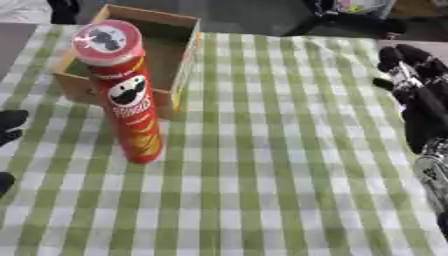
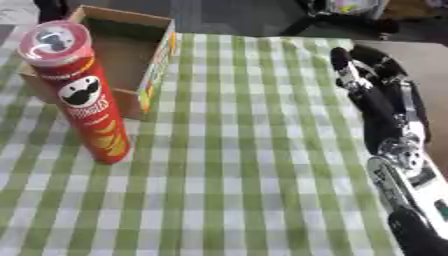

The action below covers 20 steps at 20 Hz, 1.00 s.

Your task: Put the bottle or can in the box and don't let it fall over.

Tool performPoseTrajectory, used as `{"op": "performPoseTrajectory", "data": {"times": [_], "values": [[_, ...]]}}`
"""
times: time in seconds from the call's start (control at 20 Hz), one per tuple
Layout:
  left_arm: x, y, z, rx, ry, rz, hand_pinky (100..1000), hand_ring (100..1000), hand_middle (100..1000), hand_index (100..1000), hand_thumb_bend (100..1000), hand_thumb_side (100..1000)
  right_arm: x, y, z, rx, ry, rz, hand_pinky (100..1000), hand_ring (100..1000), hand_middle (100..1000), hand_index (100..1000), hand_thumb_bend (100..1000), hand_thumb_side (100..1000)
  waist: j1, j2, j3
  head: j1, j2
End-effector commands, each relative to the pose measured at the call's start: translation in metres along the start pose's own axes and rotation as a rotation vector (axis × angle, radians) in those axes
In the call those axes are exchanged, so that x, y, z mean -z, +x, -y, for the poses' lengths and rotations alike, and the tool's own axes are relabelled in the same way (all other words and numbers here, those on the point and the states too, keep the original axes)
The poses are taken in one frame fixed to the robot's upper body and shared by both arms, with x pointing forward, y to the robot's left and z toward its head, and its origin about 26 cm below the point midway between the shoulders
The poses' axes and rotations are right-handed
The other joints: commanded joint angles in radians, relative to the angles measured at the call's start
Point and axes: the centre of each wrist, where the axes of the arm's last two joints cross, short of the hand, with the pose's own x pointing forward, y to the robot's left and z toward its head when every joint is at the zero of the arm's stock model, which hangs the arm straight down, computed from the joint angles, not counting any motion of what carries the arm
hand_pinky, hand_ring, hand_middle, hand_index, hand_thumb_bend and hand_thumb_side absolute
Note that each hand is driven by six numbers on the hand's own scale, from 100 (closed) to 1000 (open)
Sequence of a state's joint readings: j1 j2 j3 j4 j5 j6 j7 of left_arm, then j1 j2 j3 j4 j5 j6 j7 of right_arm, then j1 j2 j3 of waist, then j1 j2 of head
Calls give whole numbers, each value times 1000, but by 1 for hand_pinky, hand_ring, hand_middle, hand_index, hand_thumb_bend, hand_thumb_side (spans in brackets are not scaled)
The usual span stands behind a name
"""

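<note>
On the counter (image 1: 289, 150), covered by a green-and-white checked cloth (image 1: 262, 200), an open cardboard box (image 1: 179, 55) sat at the far left corner with its opening facing up. The right arm (image 2: 411, 190) came in along the right edge, black with silver joints, well apart from everything else. A tall red chip can (image 1: 129, 95) stood upright on the cloth just in front of the box, its lid overlapping the box's near wall in view; can looked to be outside the box, not in it, though contact with the wall was hard to judge. Right hand (image 2: 372, 82) hovered over the right side, fingers fairly straight and spread, holding nothing. Left hand (image 1: 10, 125) showed only as dark bits at the left edge; couldn't tell whether it was clenched or released.
</note>
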<state>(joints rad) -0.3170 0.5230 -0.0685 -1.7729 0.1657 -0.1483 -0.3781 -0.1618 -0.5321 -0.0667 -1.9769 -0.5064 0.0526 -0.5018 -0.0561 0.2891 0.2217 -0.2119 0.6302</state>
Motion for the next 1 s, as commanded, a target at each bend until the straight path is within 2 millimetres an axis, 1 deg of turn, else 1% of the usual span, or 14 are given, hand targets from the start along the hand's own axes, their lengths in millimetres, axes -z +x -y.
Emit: {"op": "performPoseTrajectory", "data": {"times": [0.05,0.45,1.0], "values": [[4,6,-7,30,-17,12,1000,1000,900,934,481,500,2,10,-2,8,22,34,721,766,757,733,532,313,5,-12,-2,5,-15],[15,9,-6,16,-42,32,1000,1000,892,925,482,490,3,10,-4,11,27,33,721,766,757,733,532,313,5,-9,-8,11,-19],[31,6,-4,-3,-56,30,1000,1000,898,925,476,507,3,10,-6,18,34,30,722,766,758,733,529,311,7,-3,-14,23,-27]]}}
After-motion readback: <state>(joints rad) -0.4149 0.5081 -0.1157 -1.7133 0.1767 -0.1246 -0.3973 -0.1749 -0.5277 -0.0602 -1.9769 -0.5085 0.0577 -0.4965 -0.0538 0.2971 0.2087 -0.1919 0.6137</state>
